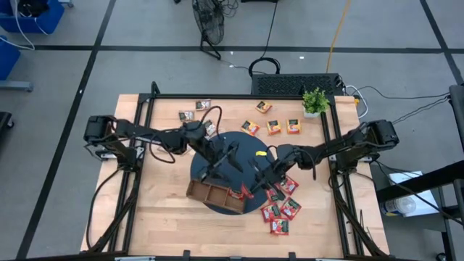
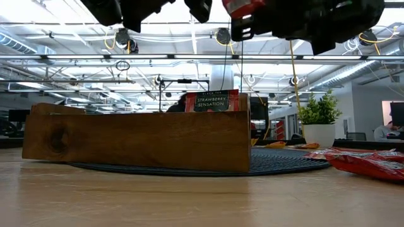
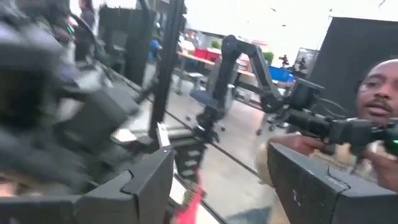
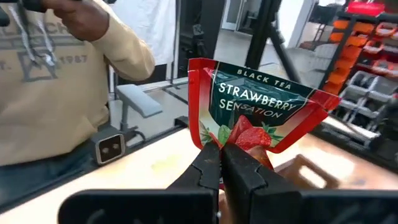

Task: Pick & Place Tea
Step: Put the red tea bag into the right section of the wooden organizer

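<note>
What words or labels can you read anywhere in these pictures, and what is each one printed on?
"BLACK TEA STRAWBERRY SENSATION": on the red sachet held by the shut right gripper.
"STRAWBERRY SENSATION": on the red sachet standing in the wooden tray, low view; the small line above is too small to read.
"1987": on a person's sweatshirt; the line above is cut off.
Loose sachets on the table: too small to read.

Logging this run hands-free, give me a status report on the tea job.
Right gripper shut on a red sachet, held above the table. Left gripper open over the wooden tray. One red sachet already upright in the tray. Nothing blocking.
</note>
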